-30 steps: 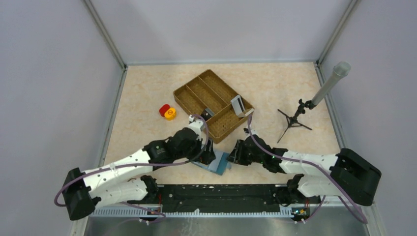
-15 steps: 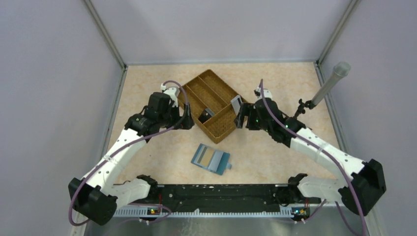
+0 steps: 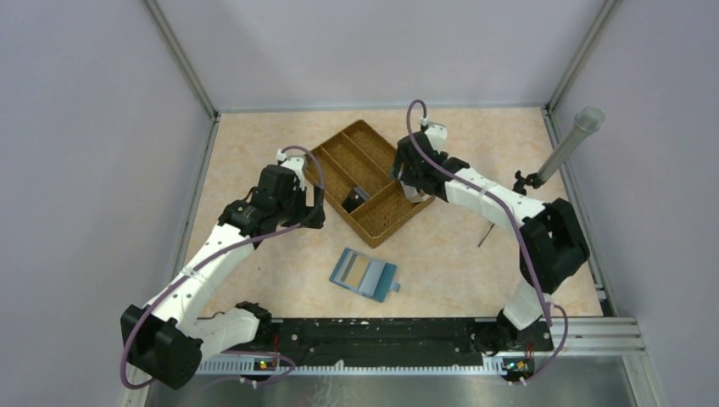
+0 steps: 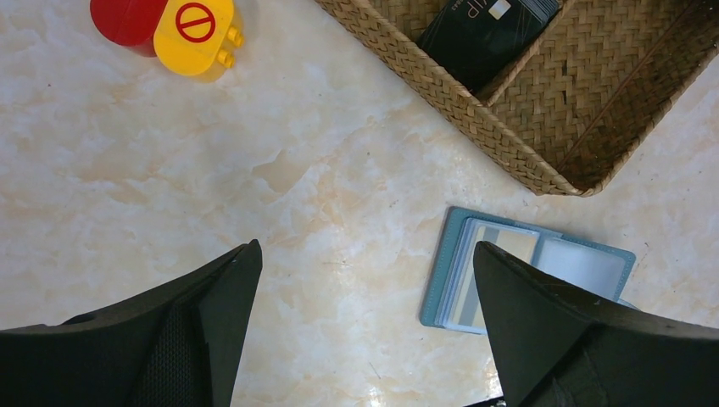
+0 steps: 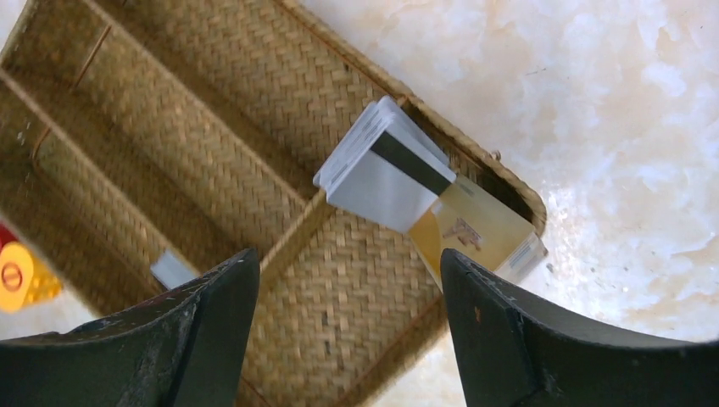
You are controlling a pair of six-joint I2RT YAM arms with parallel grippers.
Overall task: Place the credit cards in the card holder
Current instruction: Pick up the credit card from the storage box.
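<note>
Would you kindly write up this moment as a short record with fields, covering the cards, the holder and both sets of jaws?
Card holder: open flat on table, card visible inside
Woven tray: grey-white card and tan card lean in a corner; dark card elsewhere inside
Left jaws: open, empty
Right jaws: open, empty, above tray corner

Bright, diffuse overhead light; shadows beside the tray (image 4: 475,114) are faint. The table (image 5: 644,127) glares pale in the right wrist view; near fingers (image 5: 186,348) look dark, soft.
</note>
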